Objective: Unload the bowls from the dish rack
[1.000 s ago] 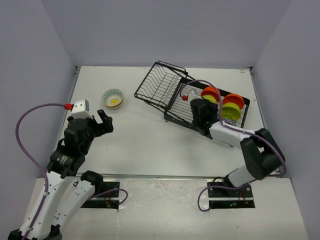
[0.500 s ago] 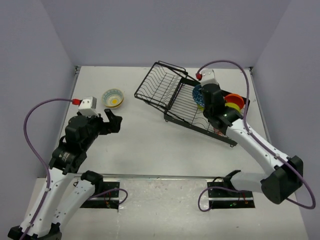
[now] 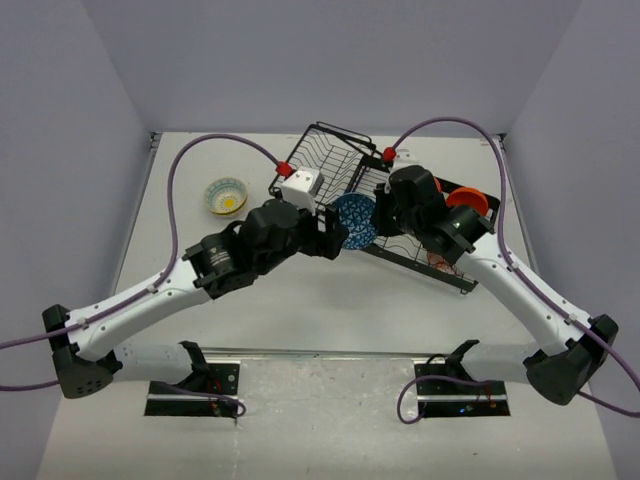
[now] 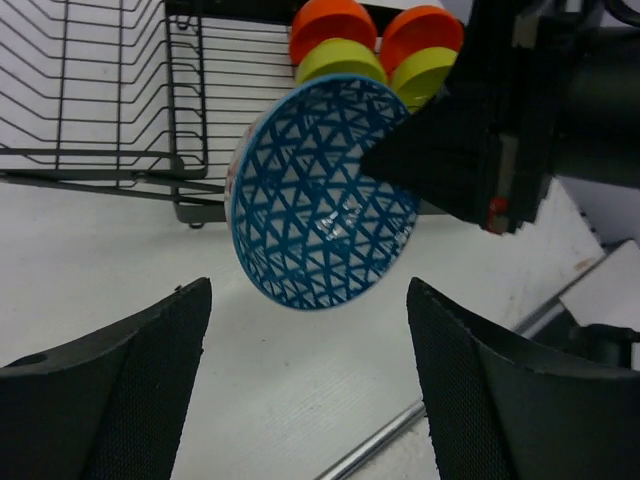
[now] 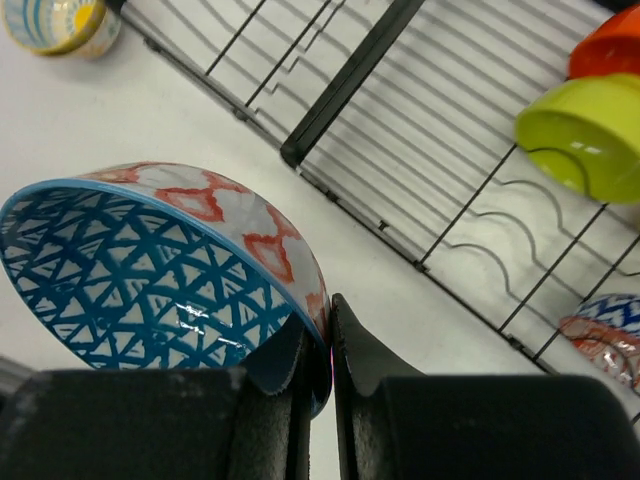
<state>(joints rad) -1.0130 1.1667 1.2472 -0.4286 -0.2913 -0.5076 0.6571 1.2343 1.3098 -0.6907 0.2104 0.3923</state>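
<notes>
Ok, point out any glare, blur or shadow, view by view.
Top view: even light, faint shadows. Left wrist: small glare inside the blue bowl; left claw dark, soft-edged. Right wrist: glaze highlights on that bowl; right claw blurred close up.

Bright, even light; soft shadows.

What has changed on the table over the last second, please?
The right pincer, shut on the rim of the blue patterned bowl, lifted it out of the dish rack and carried it leftward. The left pincer, open, swung across from the left to face the bowl. The rack, the orange bowls and lime green bowls in it and the floral bowl on the table stayed put.
</notes>
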